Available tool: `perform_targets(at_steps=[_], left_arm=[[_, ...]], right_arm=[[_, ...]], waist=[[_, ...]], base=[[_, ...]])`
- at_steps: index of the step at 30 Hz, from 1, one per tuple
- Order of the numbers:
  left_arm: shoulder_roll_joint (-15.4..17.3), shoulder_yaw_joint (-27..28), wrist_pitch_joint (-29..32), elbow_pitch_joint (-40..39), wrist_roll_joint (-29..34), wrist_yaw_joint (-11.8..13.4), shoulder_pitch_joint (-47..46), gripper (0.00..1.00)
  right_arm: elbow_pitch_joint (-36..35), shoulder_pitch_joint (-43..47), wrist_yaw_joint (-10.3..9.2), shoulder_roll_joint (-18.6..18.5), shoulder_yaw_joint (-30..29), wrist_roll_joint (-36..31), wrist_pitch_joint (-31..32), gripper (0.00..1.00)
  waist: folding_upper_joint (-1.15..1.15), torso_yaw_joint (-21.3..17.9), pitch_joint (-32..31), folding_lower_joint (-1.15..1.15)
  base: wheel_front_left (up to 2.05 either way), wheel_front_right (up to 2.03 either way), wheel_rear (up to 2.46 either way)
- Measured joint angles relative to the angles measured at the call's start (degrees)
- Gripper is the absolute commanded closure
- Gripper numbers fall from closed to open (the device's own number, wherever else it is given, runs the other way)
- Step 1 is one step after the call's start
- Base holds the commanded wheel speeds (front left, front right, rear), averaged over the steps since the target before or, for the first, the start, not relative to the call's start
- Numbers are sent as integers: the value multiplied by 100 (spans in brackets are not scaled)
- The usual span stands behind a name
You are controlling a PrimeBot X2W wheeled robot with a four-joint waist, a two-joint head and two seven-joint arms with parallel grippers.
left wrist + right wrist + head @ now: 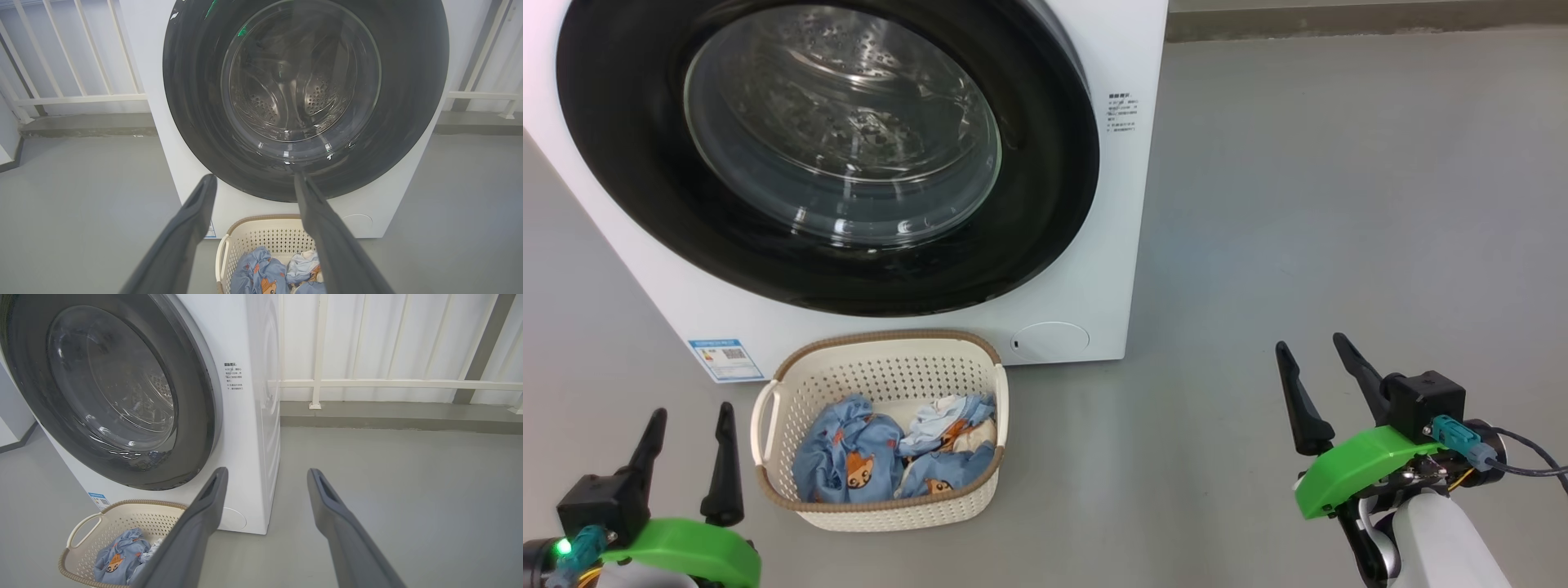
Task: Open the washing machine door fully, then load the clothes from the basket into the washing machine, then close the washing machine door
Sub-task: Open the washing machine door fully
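Note:
The white washing machine (1086,278) stands ahead with its round black-rimmed door (629,163) shut flat against the front; the steel drum shows through the glass. On the floor in front sits the cream basket (882,367) with blue fox-print clothes (849,461) inside. My left gripper (690,412) hangs open at the lower left, just left of the basket, with nothing between its fingers. My right gripper (1313,345) stands open and empty over bare floor, well right of the machine. The door (196,102) and the basket (265,237) also show in the left wrist view, the basket (122,516) in the right.
Grey floor (1339,204) spreads wide to the right of the machine. A white railing (388,383) on a low kerb runs behind it. A blue label sticker (725,359) sits on the machine's lower left front, a round cap (1049,341) at its lower right.

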Motion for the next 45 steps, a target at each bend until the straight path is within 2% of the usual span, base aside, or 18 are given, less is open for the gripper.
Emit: perform_targets(at_steps=[30,38,45], left_arm=[[-58,-33,0,-175,63,-69,15,0],[-92,-153,0,-357,77,-102,13,0],[-109,-230,0,-466,73,-120,-10,0]], right_arm=[[-22,-70,0,1,-186,-18,-24,0],[-35,-584,0,-3,-335,9,-22,0],[12,-1574,0,-18,-550,73,5,0]], waist=[[0,99,186,0],[0,173,380,0],[0,294,599,0]], base=[[0,0,0],[0,0,0],[0,0,0]])
